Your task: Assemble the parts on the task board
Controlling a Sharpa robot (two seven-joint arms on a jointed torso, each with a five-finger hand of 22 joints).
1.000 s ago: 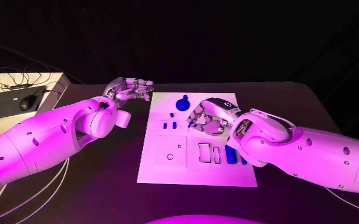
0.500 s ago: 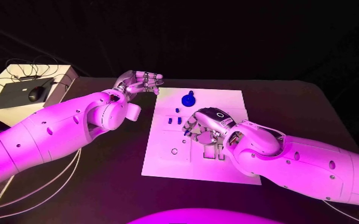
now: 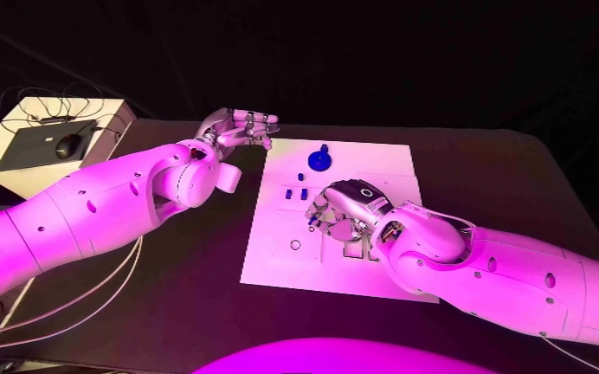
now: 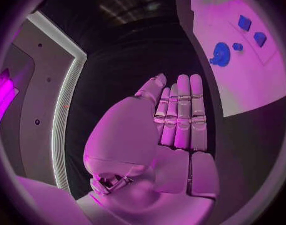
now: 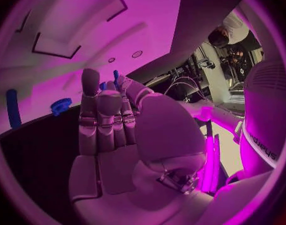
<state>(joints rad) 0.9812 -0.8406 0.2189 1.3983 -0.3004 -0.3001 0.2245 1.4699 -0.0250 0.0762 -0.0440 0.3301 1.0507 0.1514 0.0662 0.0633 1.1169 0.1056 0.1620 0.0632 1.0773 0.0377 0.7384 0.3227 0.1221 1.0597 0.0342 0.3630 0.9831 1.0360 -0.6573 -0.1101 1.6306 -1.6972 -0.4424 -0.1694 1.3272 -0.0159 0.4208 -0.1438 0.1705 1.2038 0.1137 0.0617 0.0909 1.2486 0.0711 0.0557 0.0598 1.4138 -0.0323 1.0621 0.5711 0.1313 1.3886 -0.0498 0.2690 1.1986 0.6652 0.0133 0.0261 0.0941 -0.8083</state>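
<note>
The right hand (image 3: 339, 216) is seen over the near half of the task board (image 3: 387, 166), palm down, its fingers curled in close together; a small blue part is seen between the fingertips in the head view, though nothing is plainly seen between them in the right wrist view, where the same hand (image 5: 112, 135) is shown with its fingers (image 5: 90, 110) laid side by side and a small blue tip just past them. Just beside this hand, toward the robot, dark rectangular recesses (image 3: 353, 251) are cut into the board, partly covered by the wrist. On the hand's far left side, two small blue parts (image 3: 296, 193) are stood close together on the board, apart from the fingers. Farther from the hand, near the board's far edge, a larger round blue part (image 3: 321, 160) with a short stem is placed. The board is carried on the black surface (image 3: 200, 296). The left hand (image 3: 241, 129) is held beyond the board's far left corner, off the board, its fingers held out nearly straight with nothing seen in them; in the left wrist view its fingers (image 4: 183, 115) are pressed together side by side, and the round blue part (image 4: 221, 54) lies well beyond their tips on the board (image 4: 243, 80).
</note>
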